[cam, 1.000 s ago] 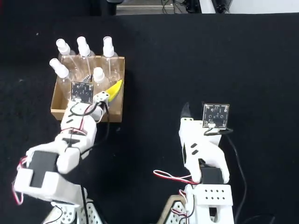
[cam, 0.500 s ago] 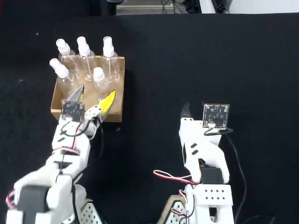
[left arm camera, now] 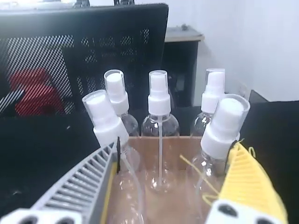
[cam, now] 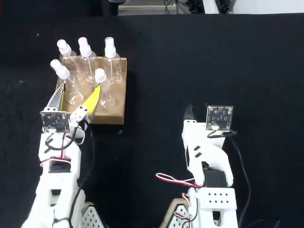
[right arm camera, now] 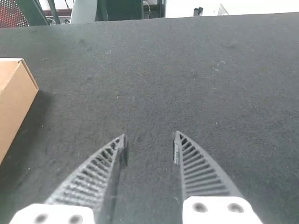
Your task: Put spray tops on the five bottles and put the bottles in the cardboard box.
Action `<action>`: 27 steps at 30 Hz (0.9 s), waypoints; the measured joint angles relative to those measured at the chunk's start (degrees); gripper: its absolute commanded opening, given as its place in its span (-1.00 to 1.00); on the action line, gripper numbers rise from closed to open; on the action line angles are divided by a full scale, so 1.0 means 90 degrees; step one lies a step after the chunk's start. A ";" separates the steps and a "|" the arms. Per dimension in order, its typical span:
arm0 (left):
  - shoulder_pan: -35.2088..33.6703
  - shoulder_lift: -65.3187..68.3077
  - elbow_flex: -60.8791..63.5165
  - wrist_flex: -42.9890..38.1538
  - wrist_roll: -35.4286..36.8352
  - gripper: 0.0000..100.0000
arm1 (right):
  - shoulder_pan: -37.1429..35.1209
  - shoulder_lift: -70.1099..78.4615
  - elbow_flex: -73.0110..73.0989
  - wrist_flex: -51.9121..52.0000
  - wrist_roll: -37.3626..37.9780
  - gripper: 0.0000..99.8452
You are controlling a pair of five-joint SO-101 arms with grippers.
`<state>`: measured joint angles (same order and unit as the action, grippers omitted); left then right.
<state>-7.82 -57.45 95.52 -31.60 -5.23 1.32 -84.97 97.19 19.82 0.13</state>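
The five bottles (cam: 88, 66) stand upright inside the cardboard box (cam: 108, 118), three in the far row and two nearer, each capped with a white spray top (cam: 109, 42). In the left wrist view the clear bottles (left arm camera: 159, 126) rise above the brown box wall (left arm camera: 184, 144).

The left gripper (cam: 80, 86) hovers over the box's near side with its fingers spread wide (one grey, one yellow), reaching on either side of the two nearer bottles and holding nothing.

The right gripper (cam: 197, 111) sits well apart from the box, low over the black counter (cam: 213, 61). Its fingers are parted (right arm camera: 150, 135) and empty.
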 measured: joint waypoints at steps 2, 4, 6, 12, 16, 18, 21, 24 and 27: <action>-0.0010 -0.0752 0.0039 0.0908 0.0000 -0.46 | 0.0000 0.0000 0.0000 0.0000 0.0000 -0.72; 0.0000 -0.1612 0.0088 0.1885 0.0000 -0.64 | 0.0000 0.0000 0.0000 0.0000 0.0000 -0.72; 0.0010 -0.2549 0.0147 0.2979 0.0000 -0.83 | 0.0000 0.0000 0.0000 0.0000 0.0000 -0.73; 0.0000 -0.4952 0.0137 0.6466 0.0000 -0.85 | 0.0000 0.0000 0.0000 0.0000 0.0000 -0.97; -0.0117 -0.4796 0.0147 0.6984 0.0000 -0.94 | 0.0000 0.0000 0.0000 0.0000 0.0000 -0.98; -0.0225 -0.4796 0.0147 0.7238 0.0000 -0.94 | 0.0000 0.0000 0.0000 0.0000 0.0000 -0.98; -0.0420 -0.4806 0.0147 0.7844 0.0000 -0.94 | 0.0000 0.0000 0.0000 0.0000 0.0000 -0.97; -0.0596 -0.4962 0.0147 0.8889 0.0020 -0.94 | -0.0313 0.0000 0.0000 0.0000 0.0000 -0.97; -0.0713 -0.5128 0.0147 0.9993 0.0020 -0.94 | -0.0703 0.0000 0.0000 0.0254 0.0000 -0.97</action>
<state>-14.24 -103.60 96.84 58.33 -5.05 -5.01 -84.97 97.19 22.11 0.13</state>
